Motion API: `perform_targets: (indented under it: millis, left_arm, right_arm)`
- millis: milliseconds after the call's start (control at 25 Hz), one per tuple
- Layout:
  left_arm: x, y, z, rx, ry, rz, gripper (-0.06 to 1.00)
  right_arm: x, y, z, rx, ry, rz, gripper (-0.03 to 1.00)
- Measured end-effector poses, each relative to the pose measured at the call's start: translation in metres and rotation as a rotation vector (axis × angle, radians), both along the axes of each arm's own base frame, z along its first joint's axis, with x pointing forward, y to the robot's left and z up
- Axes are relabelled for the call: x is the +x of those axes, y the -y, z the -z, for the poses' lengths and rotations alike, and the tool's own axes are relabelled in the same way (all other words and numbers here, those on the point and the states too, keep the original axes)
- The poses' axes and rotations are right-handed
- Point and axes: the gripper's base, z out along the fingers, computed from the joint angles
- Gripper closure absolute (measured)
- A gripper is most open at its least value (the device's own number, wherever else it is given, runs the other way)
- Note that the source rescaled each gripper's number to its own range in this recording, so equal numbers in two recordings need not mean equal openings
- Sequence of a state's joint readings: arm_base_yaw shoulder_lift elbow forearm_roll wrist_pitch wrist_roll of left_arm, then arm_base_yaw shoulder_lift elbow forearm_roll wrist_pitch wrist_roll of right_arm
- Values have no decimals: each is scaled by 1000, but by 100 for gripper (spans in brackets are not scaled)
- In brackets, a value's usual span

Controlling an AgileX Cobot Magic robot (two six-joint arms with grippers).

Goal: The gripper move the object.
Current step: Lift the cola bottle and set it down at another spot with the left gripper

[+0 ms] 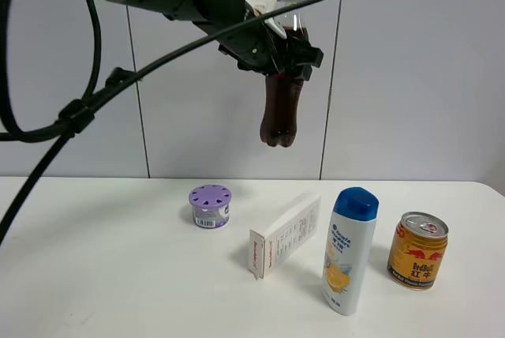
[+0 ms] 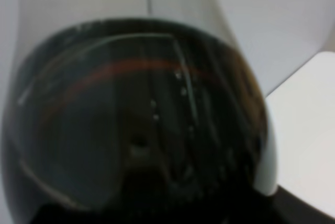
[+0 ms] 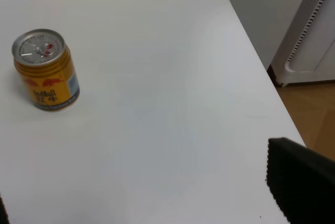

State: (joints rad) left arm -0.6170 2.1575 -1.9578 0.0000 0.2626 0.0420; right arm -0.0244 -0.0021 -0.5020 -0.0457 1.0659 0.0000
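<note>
- White counter (image 1: 95, 275), grey panel wall behind.
- Cola bottle (image 1: 278, 117) hangs in mid-air, well above the counter, base down.
- Left gripper (image 1: 278, 58) is clenched on the bottle's upper part; looks like the carry step.
- Next: lower onto a bare spot, keep it upright, stay apart from shampoo bottle (image 1: 349, 249) & gold can (image 1: 417, 250).
- Right gripper (image 3: 138, 187): jaws spread wide, holding nothing.

Across the table (image 1: 95, 275), left to right: purple tub (image 1: 210, 205), white box (image 1: 285, 235), upright shampoo (image 1: 349, 249), gold can (image 1: 417, 250), all apart.
</note>
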Motion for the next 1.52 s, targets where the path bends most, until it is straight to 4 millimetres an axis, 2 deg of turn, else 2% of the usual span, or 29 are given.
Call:
perform_targets:
  millis: [120,240,480,720,1040,1200,1360,1520]
  left_arm:
    - [-7,-6,-15,31,-11,1,93]
    - [-13,-10,-22,66,-35,1,93]
    - [-21,-17,-20,104,-82,0,93]
    - [-47,-34,0,112,-93,5,93]
    - [-100,-71,5,35,-22,6,93]
    - [-122,-92,14,-3,-11,-14,93]
    - [-139,-114,30,-41,37,-43,93]
    - [-155,-136,55,-65,37,-83,93]
  right_arm:
    - [0,0,0,0,0,0,-3]
    - [0,0,0,0,0,0,-3]
    - [0,0,0,0,0,0,-3]
    - [0,0,0,0,0,0,-3]
    - [0,0,0,0,0,0,-3]
    - [0,0,0,0,0,0,-3]
    - [0,0,0,0,0,0,-3]
    - [0,0,0,0,0,0,-3]
